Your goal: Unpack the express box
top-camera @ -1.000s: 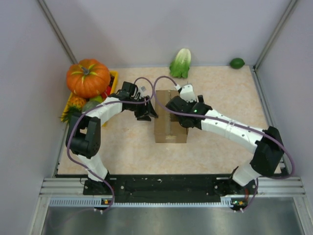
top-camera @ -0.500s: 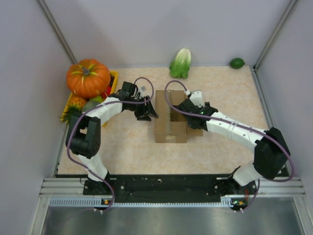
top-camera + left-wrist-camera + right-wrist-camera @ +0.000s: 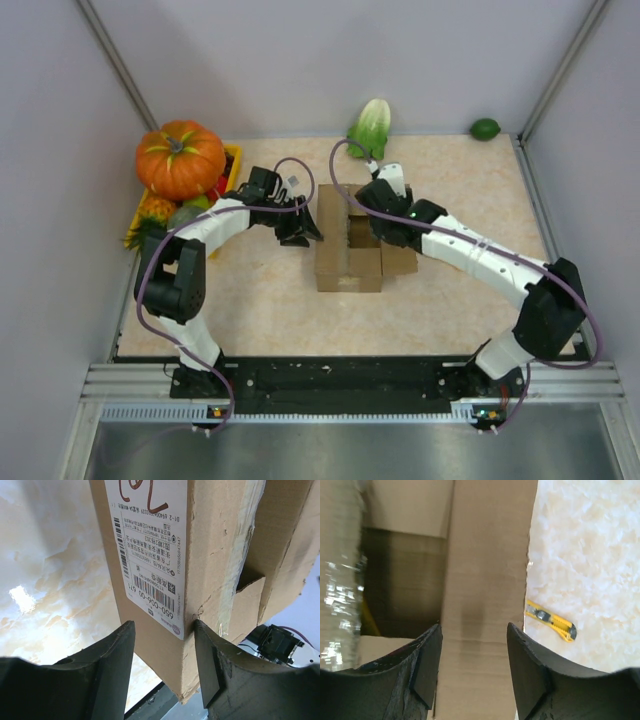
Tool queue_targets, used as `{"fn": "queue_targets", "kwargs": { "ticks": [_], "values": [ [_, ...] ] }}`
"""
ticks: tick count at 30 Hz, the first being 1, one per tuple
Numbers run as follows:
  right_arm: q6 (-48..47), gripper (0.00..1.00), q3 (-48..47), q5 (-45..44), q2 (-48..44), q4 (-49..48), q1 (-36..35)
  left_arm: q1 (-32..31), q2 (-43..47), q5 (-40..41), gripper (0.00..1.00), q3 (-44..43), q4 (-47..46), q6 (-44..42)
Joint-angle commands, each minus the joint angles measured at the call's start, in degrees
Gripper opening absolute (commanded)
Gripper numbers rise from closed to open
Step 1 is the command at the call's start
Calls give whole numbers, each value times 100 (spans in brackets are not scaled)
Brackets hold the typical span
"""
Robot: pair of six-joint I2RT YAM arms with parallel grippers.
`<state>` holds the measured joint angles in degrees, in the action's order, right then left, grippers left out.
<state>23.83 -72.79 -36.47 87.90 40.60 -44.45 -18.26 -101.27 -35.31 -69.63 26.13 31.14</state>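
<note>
Top external view: express box (image 3: 348, 255) mid-table, flaps open, unpacking still ahead.
My left gripper (image 3: 164, 650) straddles its labelled wall, spread; my right gripper (image 3: 474, 655) straddles a flap, also unclamped.

Overhead view faces down; both wrist views closely share the express box (image 3: 348, 240).

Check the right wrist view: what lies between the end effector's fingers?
An opened flap of the cardboard box runs between the right end effector's fingers. A yellow utility knife lies aside on the table.
</note>
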Motion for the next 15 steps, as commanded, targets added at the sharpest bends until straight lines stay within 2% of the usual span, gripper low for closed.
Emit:
{"fn": "queue_targets", "kwargs": {
  "ticks": [1, 9, 13, 15],
  "values": [
    [-204, 53, -586, 263, -361, -157, 6, 16, 213, 297, 54, 98, 120, -213],
    [-257, 40, -719, 421, 112, -166, 6, 16, 178, 209, 54, 107, 94, -204],
    [-2, 42, -649, 474, 377, -210, 76, 16, 222, 218, 54, 125, 94, -222],
    [191, 48, -561, 413, 499, -289, 146, 16, 222, 235, 54, 125, 94, -213]
  ]
}}
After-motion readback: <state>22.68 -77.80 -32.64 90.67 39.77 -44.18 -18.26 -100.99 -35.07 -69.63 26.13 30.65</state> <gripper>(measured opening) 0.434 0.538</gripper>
